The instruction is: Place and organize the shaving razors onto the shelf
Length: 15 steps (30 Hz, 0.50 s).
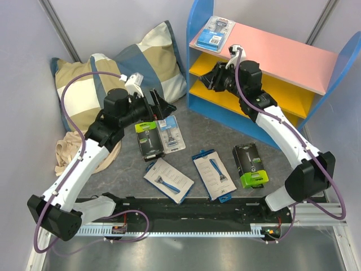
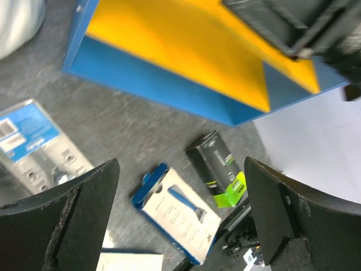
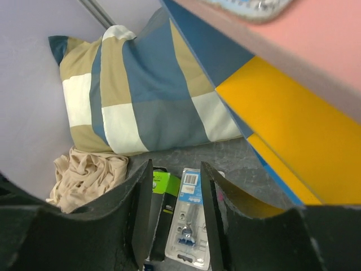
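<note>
My left gripper (image 2: 181, 164) gapes wide, empty; my right gripper (image 3: 176, 166), before the shelf (image 1: 282, 53), stands half-open, empty. The blister pack (image 1: 217, 31) atop it: print unreadable.

Overhead and wrist views, shelf (image 1: 198, 25) shared

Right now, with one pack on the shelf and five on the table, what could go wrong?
The right pincer hangs just below the blister pack near the front corner of the pink top board; a bump could knock it off. The left pincer, open, hovers by a second blister pack right beside a black-and-green box; it might catch both.
</note>
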Motion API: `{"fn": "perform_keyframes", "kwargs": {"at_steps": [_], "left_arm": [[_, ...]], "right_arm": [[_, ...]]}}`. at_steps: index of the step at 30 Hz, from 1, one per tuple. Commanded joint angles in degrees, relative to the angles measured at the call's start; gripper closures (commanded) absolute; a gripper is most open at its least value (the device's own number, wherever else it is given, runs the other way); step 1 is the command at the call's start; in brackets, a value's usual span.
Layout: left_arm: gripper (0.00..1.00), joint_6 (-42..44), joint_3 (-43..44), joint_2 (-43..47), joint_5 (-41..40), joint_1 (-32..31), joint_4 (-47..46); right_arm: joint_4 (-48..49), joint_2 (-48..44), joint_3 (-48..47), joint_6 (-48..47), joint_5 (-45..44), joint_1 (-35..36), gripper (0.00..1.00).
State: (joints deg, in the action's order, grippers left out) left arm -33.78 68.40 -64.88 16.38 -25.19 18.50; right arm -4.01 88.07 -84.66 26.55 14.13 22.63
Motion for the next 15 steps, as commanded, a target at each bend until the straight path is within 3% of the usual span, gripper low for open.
{"fn": "perform_keyframes", "kwargs": {"at_steps": [1,5,15], "left_arm": [[0.01,3.02,-3.27,1.43,-4.42,0.32,0.48],[0.01,2.85,-6.52,0.55,-5.83,0.32,0.57],[0.08,2.32,-7.32,-7.35,-10.67,0.32,0.48]], "right_arm": [[3.39,-4.57,3.97,1.14,3.10,0.48,0.52],[3.57,-6.42,9.06,1.23,2.92,1.62,0.47],[7.61,-9.93,22.16,1.49,0.55,5.49,0.17]]}}
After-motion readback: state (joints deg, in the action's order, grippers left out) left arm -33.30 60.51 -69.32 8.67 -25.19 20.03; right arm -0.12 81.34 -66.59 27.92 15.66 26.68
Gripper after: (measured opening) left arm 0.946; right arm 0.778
